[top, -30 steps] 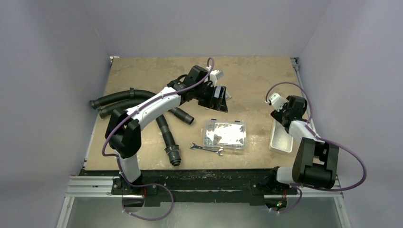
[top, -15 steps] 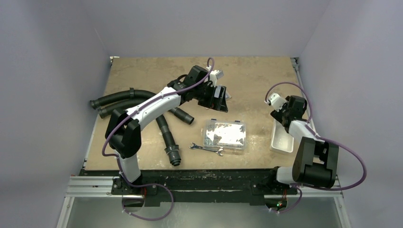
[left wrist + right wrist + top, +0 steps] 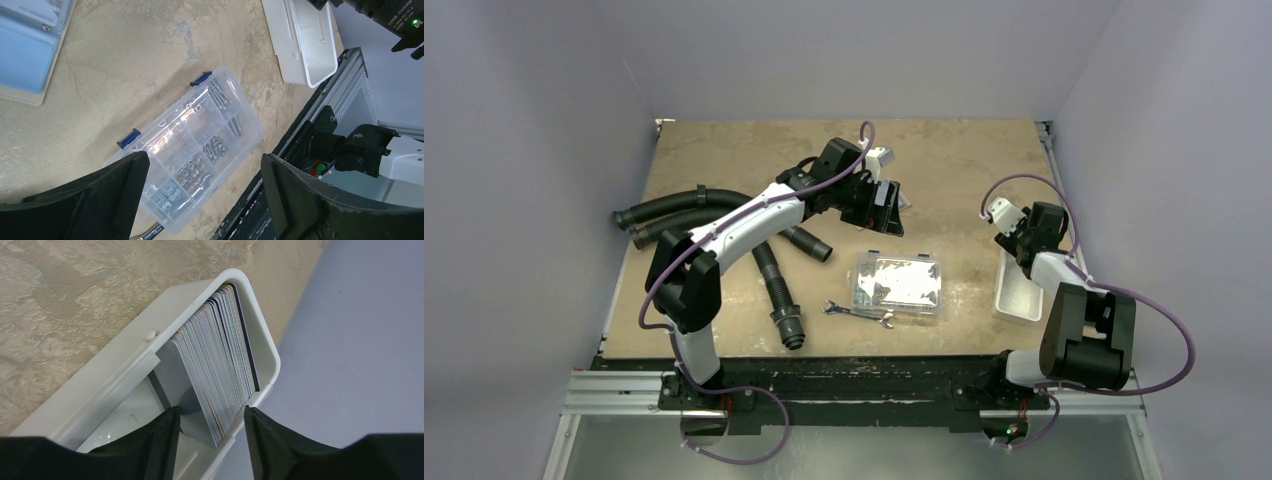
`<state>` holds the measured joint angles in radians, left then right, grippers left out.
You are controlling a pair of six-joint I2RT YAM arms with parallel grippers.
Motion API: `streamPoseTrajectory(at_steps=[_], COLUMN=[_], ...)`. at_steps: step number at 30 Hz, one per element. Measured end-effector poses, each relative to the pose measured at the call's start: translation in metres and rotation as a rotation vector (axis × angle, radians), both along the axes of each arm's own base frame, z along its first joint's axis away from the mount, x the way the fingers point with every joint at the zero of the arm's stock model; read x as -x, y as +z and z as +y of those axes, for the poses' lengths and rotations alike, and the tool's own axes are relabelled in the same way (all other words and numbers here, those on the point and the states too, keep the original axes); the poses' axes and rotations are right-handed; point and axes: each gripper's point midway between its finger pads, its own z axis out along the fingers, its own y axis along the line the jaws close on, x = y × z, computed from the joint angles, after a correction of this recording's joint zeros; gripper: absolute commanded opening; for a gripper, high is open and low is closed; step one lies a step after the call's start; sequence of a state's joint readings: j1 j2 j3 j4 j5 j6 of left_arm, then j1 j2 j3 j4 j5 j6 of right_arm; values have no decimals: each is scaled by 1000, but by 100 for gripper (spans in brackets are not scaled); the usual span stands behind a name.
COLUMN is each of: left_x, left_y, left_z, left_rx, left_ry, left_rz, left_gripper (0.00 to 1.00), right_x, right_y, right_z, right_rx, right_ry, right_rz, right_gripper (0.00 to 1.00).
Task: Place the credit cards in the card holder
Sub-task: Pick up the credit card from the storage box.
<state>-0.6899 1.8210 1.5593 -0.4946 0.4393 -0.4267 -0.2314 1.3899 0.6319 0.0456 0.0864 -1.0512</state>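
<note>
The credit cards [image 3: 220,375] stand on edge as a tight stack at the far end of a white tray [image 3: 115,375]. My right gripper [image 3: 211,412] is lowered over the stack's near corner. One finger is inside the tray and the other is outside its wall, and the inside finger touches the stack's front card. The card holder [image 3: 25,45] lies open on the table, light blue with a tan edge, at the upper left of the left wrist view. My left gripper [image 3: 205,157] hovers wide open and empty, beside the holder and above a clear box.
A clear compartment box [image 3: 896,283] of screws and nuts lies mid-table with a wrench [image 3: 859,313] at its near side. Black corrugated hoses [image 3: 704,210] lie on the left. The white tray [image 3: 1016,290] sits near the right edge, close to the right arm's base.
The right gripper's jaws have narrowed around the card stack and its wrist has shifted slightly. The left arm has not moved.
</note>
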Motion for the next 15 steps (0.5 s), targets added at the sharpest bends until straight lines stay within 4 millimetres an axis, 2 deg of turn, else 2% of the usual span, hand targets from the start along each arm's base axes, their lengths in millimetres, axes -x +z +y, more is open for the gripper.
streamPoseTrajectory(at_steps=[6,11,15], left_x=[0,1,1], left_y=[0,0,0], left_z=[0,0,-1], left_rx=[0,1,2], left_ry=[0,-2,-4], left_rz=[0,1,2], left_gripper=[89,89,89], right_x=[0,1,1], right_y=[0,0,1], right_z=[0,0,0], right_rx=[1,0,1], right_ry=[0,0,0], right_rz=[1,3,1], right_gripper=[39,37,32])
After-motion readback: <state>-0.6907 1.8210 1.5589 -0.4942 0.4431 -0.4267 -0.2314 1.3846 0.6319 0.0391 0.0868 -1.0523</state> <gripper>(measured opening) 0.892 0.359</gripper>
